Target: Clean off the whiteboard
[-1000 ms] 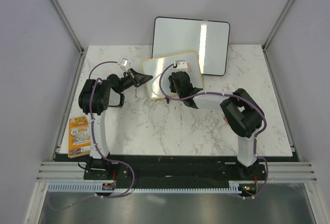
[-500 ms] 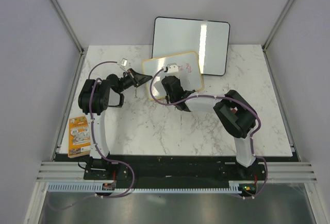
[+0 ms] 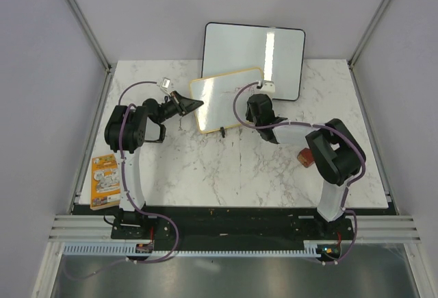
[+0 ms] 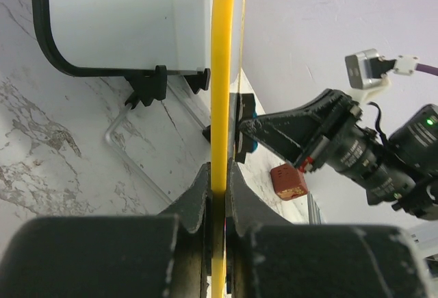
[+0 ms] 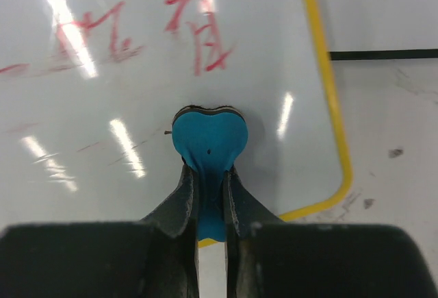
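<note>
Whiteboard (image 3: pixel 229 99) clamped for wiping
We judge it light, stiff, slick: left end effector (image 4: pixel 219 175) pinches its frame edge, right end effector (image 5: pixel 211 178) clamps the blue eraser (image 5: pixel 209 137).

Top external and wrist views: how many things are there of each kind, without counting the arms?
Boards: 2 (yellow-framed whiteboard, black-framed board)
Erasers: 1 (blue heart-shaped eraser)
Blocks: 1 (small red block)
Printed cards: 1 (flat orange card)
Total: 5
</note>
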You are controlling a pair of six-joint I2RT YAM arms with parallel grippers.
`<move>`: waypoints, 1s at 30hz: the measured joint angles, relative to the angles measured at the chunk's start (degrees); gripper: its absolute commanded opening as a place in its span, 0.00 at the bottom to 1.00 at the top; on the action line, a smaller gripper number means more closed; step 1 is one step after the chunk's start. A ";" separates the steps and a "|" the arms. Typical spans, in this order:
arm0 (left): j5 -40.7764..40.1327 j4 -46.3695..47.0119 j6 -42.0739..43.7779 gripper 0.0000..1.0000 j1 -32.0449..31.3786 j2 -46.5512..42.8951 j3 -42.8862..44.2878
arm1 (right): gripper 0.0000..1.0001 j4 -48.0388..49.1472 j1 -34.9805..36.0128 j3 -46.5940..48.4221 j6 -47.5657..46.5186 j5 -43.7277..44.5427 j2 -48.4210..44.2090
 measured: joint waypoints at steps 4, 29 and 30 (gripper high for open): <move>0.09 0.13 0.00 0.02 -0.02 0.00 0.00 | 0.00 -1.25 -4.02 -1.84 2.34 0.81 -1.49; 1.31 0.09 0.02 0.02 0.81 0.00 0.00 | 0.00 -9.99 13.84 13.99 -9.03 8.63 8.13; 1.31 0.07 0.04 0.02 0.83 0.00 0.00 | 0.00 -10.25 14.69 14.88 -9.27 8.59 8.81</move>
